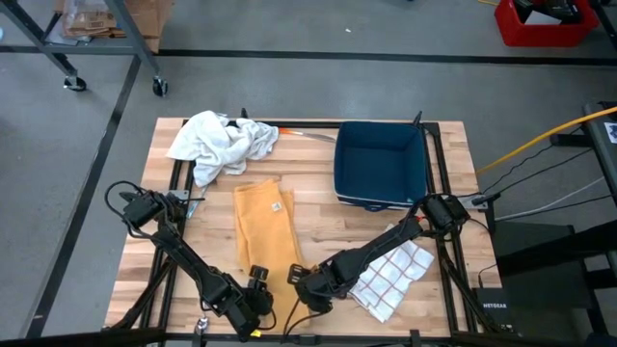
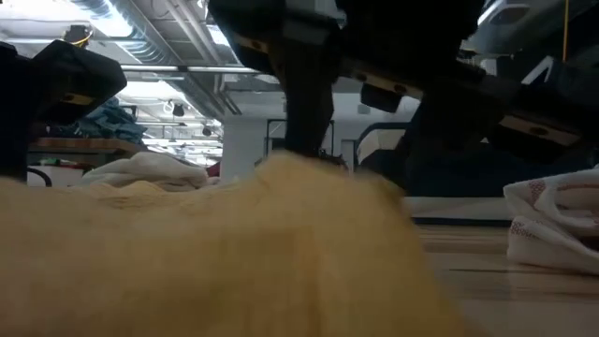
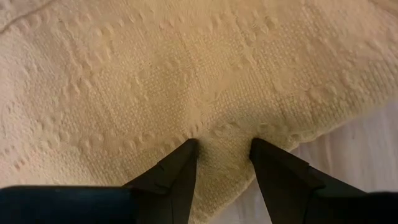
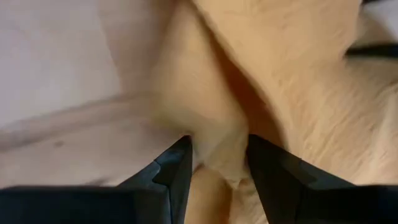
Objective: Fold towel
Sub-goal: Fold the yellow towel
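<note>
From above, the yellow towel point(image 1: 267, 225) lies lengthwise on the desk point(image 1: 453, 145), its long axis running away from both tools. The left tool point(image 1: 256, 280) and right tool point(image 1: 299, 281) sit at its near corners. In each wrist view, the fingers are part open at the cloth, so neither tool holds the towel.

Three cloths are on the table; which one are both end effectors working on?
The mustard-yellow towel lying flat mid-table. Both end effectors are part open at its near edge, left and right. The white towel lies crumpled at the back, the checked cloth untouched at the front right.
</note>
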`<state>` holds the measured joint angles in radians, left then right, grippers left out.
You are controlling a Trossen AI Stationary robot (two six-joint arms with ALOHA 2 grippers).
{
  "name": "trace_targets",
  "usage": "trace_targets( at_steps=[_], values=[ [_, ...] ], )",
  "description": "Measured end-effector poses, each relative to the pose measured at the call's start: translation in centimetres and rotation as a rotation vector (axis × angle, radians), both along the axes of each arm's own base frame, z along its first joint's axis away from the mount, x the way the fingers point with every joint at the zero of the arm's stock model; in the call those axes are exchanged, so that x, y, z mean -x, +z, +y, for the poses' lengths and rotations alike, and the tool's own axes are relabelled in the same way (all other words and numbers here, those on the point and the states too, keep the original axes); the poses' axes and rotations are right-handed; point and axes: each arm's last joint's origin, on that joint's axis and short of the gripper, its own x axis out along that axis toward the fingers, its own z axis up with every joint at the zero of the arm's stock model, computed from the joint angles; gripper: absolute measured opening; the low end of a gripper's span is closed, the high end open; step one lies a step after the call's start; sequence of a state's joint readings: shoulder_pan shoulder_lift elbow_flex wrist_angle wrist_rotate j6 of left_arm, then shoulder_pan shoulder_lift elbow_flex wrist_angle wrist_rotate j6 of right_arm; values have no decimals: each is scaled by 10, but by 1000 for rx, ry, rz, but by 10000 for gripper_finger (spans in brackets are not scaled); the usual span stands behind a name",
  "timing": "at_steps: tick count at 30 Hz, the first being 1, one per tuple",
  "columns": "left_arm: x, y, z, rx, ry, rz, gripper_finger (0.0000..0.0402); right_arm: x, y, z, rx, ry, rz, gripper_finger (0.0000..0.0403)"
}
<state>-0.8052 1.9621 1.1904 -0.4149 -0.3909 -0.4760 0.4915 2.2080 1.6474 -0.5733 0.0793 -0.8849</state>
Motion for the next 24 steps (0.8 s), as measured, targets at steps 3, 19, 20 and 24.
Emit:
trace_targets(
  at_steps=[3,19,20,24],
  values=[
    [3,0,-1,-3,6,9,150,5,-2,0,26,-22,42,156],
    [7,-2,-2,-10,17,31,150,11,3,2,351,-149,-97,156],
    [7,-3,-2,-10,18,31,150,10,5,3,358,-151,-102,156],
    [7,-3,-2,-10,18,32,150,14,14,8,373,-130,-79,156]
  ],
)
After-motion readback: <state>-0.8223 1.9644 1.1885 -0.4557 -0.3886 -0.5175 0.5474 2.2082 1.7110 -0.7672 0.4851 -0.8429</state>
